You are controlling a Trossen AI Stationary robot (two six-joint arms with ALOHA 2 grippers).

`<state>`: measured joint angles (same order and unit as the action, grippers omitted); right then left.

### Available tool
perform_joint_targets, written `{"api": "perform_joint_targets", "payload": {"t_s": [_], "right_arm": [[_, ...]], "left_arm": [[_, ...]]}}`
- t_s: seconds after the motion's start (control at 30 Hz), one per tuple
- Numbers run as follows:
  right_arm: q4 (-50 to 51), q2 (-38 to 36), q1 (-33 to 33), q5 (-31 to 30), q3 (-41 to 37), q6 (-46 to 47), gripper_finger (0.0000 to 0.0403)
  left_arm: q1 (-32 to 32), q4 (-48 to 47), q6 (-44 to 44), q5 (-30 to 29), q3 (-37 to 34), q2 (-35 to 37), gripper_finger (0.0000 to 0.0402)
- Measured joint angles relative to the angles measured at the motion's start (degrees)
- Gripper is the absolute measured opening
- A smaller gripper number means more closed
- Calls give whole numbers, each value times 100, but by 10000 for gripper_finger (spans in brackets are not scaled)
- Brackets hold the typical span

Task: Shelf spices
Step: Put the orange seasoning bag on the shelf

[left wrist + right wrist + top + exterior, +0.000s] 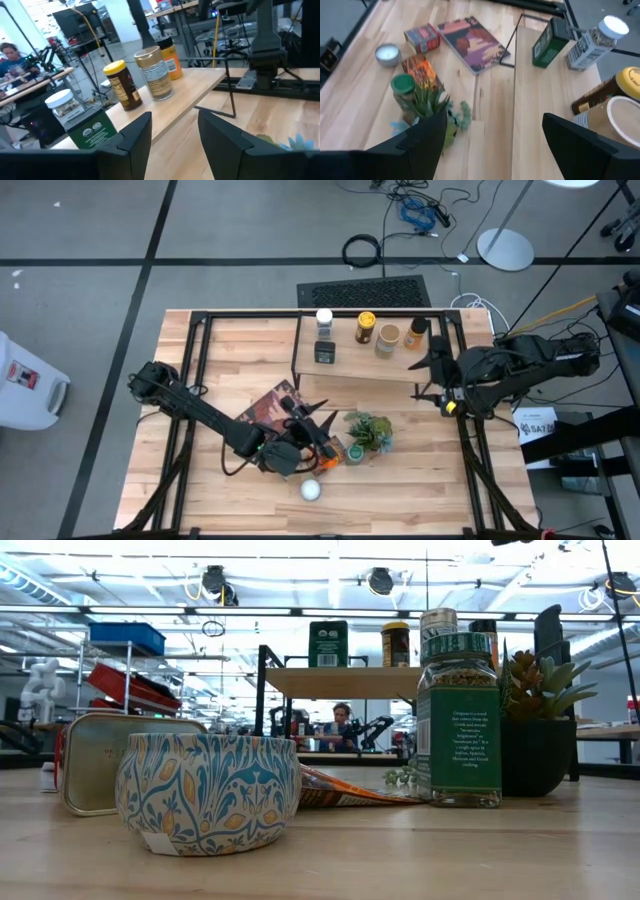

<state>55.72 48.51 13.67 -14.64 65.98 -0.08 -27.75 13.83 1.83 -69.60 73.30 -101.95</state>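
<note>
Wooden table holding remaining spices: left gripper hovering part-open, empty, right gripper waiting released beside raised light-wood shelf; next pick needs green-lidded glass jar.

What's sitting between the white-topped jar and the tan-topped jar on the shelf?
The yellow-lidded jar, clearest in the high view.

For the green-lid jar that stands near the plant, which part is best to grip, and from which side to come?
Probably grip the green-lid jar around its lid or upper body, coming from above. It stands upright, and the plant crowds one side and the orange packet lies close on another, so a side approach looks cramped. The left gripper is nearest, fingers open.
</note>
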Motion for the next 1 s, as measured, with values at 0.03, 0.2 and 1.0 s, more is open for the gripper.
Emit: {"api": "perform_joint_targets", "payload": {"t_s": [0.03,0.2,1.0], "right_arm": [[61,0,0,-2,0,-16,315],[101,0,0,-2,0,-40,315],[141,-141,0,806,0,288,315]], "left_arm": [[-2,62,2,-2,0,0,171],[-2,268,6,-14,0,0,171],[-545,167,194,604,-2,291,171]]}}
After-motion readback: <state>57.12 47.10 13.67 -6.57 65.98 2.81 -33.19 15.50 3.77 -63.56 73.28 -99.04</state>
